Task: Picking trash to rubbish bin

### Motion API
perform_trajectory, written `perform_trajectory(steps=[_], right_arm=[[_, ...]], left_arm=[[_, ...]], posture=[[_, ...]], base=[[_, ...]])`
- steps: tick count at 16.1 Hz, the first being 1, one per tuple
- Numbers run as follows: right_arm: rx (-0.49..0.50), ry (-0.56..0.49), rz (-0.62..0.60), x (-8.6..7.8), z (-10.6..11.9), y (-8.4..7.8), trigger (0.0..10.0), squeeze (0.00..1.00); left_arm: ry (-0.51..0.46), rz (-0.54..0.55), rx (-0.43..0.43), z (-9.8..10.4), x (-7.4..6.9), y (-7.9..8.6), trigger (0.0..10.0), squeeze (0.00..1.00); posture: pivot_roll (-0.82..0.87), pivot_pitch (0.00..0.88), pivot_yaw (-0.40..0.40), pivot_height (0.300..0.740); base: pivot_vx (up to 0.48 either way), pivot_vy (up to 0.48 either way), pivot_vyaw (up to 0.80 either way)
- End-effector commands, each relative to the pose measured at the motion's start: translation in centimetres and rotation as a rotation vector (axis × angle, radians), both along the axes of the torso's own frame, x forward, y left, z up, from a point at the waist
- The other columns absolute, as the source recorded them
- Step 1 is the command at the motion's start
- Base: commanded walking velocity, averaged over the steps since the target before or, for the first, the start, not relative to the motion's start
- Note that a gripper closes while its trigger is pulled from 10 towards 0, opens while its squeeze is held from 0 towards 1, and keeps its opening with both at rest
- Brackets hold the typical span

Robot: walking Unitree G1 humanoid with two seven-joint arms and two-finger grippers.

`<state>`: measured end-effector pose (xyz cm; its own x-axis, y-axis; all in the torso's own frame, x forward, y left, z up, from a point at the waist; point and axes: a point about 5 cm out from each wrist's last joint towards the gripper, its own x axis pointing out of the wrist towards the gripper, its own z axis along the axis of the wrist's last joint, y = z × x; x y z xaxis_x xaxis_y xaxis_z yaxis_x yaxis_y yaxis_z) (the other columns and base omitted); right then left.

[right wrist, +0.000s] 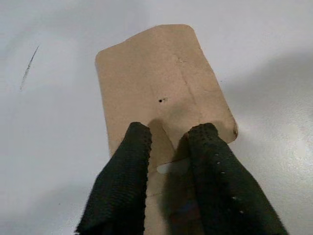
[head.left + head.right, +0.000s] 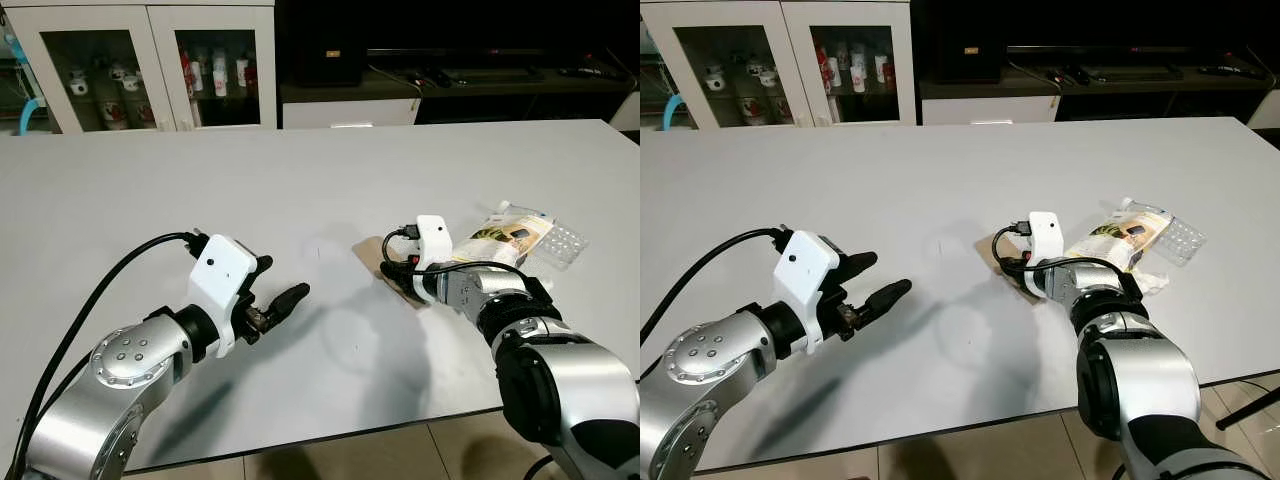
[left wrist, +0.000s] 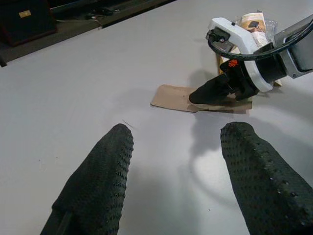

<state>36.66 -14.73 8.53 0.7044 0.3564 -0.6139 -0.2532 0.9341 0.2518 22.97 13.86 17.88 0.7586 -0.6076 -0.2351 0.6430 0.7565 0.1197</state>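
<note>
Brown cardboard piece (image 1: 161, 93) flat on table; crumpled wrappers (image 2: 520, 236) beside
</note>
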Motion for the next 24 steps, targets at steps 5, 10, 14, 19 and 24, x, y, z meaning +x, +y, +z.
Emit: perform_trajectory(steps=[5, 10, 14, 19, 24], right_arm=[[0.155, -0.002, -0.009, 0.0, 0.2, 0.8, 0.0, 0.00], [0.095, -0.072, 0.162, 0.6, 2.3, -0.5, 0.0, 0.00], [0.019, -0.092, 0.204, 0.4, 2.2, -1.1, 0.0, 0.00], [-0.113, -0.092, 0.351, 0.6, 3.5, -0.6, 10.0, 1.00], [-0.170, -0.054, 0.435, 0.0, 3.7, -0.7, 10.0, 1.00]], left_arm=[[0.004, -0.016, -0.003, -0.1, -0.1, -0.4, 10.0, 0.00], [-0.001, -0.012, 0.003, -0.1, 0.0, -0.3, 10.0, 0.00], [-0.003, -0.028, 0.004, 0.0, 0.3, -0.5, 10.0, 0.00], [-0.007, -0.031, 0.000, 0.0, 0.6, -0.7, 10.0, 0.00], [-0.003, -0.048, -0.002, 0.0, 0.7, -0.8, 10.0, 0.00]], posture=[[0.09, 0.000, -0.049, 0.740], [0.07, 0.000, -0.037, 0.740], [0.07, 0.000, -0.025, 0.740], [0.05, 0.000, -0.023, 0.740], [0.04, 0.000, -0.016, 0.740]], base=[[0.000, 0.000, 0.00], [0.000, 0.000, 0.00], [0.000, 0.000, 0.00], [0.000, 0.000, 0.00], [0.000, 0.000, 0.00]])
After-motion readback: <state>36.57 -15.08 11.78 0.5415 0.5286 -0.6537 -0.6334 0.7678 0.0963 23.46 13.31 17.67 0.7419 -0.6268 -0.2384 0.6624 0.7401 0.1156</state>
